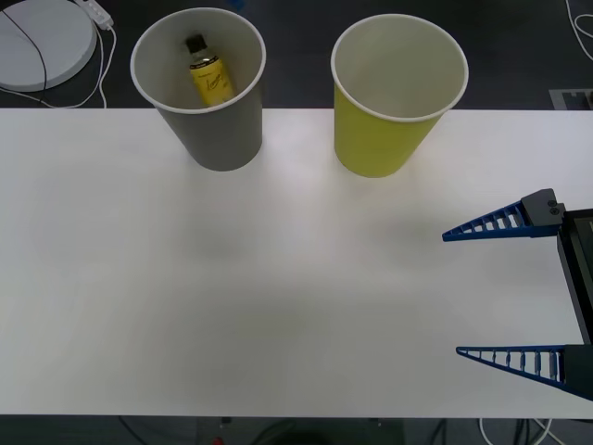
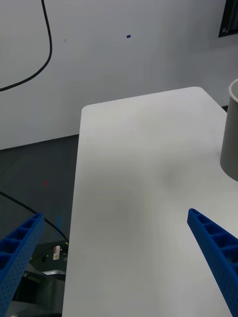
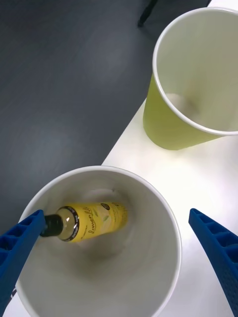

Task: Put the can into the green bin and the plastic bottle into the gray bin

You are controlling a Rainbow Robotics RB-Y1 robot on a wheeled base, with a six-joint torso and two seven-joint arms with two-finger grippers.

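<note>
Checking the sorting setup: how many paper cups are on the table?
2. The gray bin stands at the far left, the green bin to its right, apart.

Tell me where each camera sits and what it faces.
Front view: above the arms, facing down at the white table, gray bin holding the plastic bottle, green bin; open right end effector at right.
Right wrist view: over the table, facing its far end; own blue fingers, gray bin edge.
Left wrist view: above the gray bin, facing in at the bottle; own open end effector.
Front and left wrist views share both bins.
</note>
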